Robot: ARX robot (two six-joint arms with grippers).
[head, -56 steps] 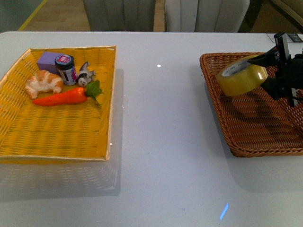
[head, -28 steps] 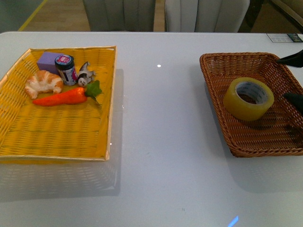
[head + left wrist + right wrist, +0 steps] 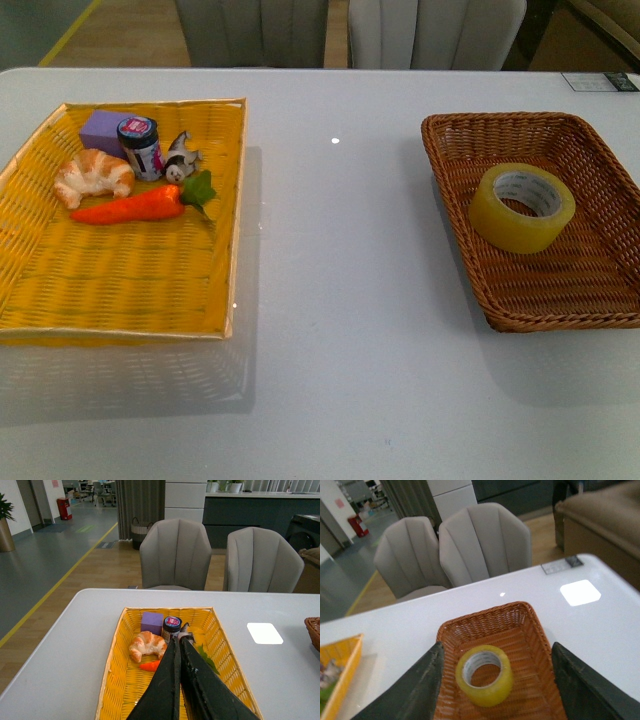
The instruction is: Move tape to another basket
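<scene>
- Right gripper (image 3: 497,649): jaws spread wide, nothing in them. In its wrist view the two dark fingers (image 3: 427,690) frame the scene on either side.
- The tape (image 3: 485,675) sits straight ahead of and below that gripper, in the gap between the fingers but not touching either one. It's lying flat on the floor of the basket (image 3: 485,611) with the core hole pointing up, so its axis is roughly vertical.
- Front view agrees. The tape (image 3: 522,207) is at the left side of the basket (image 3: 560,285), a bit toward the far end and close to the left wall as far as I can tell.
- Left gripper (image 3: 178,642): fingers pressed together, empty, held level back from the yellow tray (image 3: 120,680) with the croissant (image 3: 147,645) well ahead and below. It's well apart from the basket, so the right arm is clearly the nearer one.
- My read: the tape is already where it belongs, and the right arm is already lifted clear of the basket.
- Hard to tell:
  - Neither arm shows in the front view, so I can't judge how high the right gripper is above the tape.
  - The basket's right side is cut off in the front view, and its near end is cut off in the right wrist view.
  - The print on the core is too small to read.
</scene>
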